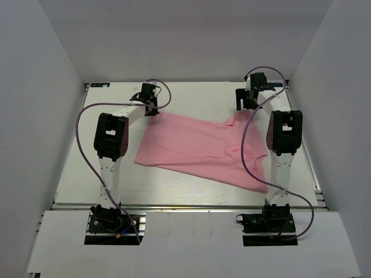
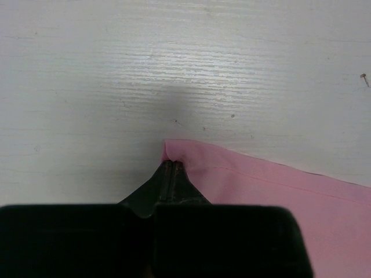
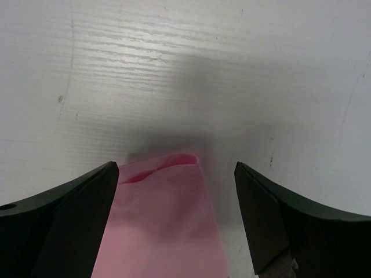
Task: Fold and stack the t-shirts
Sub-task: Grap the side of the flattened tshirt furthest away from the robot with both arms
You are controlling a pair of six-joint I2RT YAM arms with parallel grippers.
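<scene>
The pink t-shirt (image 1: 200,147) lies spread and wrinkled across the middle of the white table. My left gripper (image 1: 152,108) is at its far left corner and is shut on that corner (image 2: 174,152), pinching the hemmed edge. My right gripper (image 1: 242,108) is at the far right, open, with its fingers either side of a raised end of the pink cloth (image 3: 168,197); the fingers (image 3: 87,202) do not touch it. The shirt's near right part is partly hidden behind the right arm.
White walls enclose the table on three sides. The table's far edge (image 1: 191,84) is close behind both grippers. Purple cables loop from both arms, one across the shirt's right side (image 1: 246,156). Bare tabletop (image 1: 87,174) lies left of the shirt.
</scene>
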